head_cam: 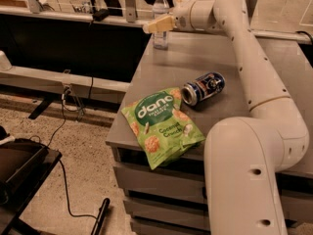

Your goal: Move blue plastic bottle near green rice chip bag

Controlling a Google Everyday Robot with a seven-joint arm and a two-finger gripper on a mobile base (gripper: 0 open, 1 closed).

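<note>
Well beyond the green rice chip bag (161, 126), at the far table (161, 72) edge: blue plastic bottle (160, 6) upright. Gripper (155, 25) against its midsection; open or clamped, cannot tell. Soda can (204, 88) lies just beside bag.

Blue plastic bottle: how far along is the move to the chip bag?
Done: pincer sits at the blue plastic bottle, far end. In hand: the grasp; bottle not yet lifted. Left: carry it to the green rice chip bag at the near edge.
</note>
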